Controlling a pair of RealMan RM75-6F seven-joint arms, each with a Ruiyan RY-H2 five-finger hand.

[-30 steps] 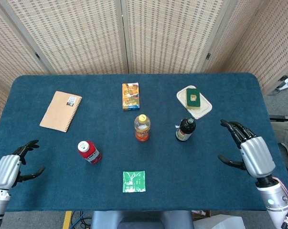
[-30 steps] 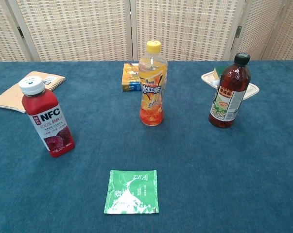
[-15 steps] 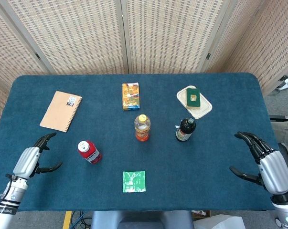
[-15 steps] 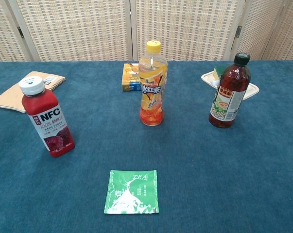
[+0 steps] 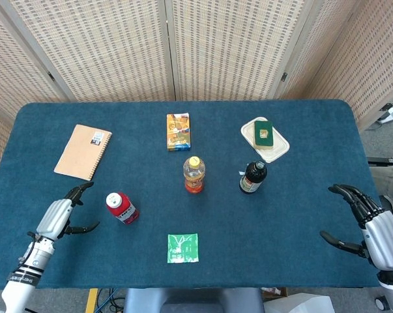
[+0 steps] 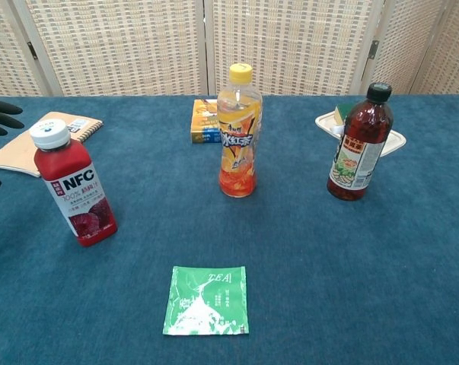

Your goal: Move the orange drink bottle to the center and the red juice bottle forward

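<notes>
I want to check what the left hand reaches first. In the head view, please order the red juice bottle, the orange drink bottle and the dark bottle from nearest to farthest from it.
From the left hand:
1. Red juice bottle, just beside it.
2. Orange drink bottle, mid-table.
3. Dark bottle, right of centre.

blue table (image 5: 300,215), bottles, notebook (image 5: 83,152), perhaps tea sachet (image 5: 182,248)

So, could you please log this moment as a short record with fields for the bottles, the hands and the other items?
orange drink bottle: upright, mid-table
red juice bottle: upright, near side, left of centre
dark bottle: upright, right of the orange one
left hand: open, beside the red juice bottle, not touching
right hand: open, at right table edge, holding nothing
other items: notebook, box, tea packet, tray with sponge
</notes>
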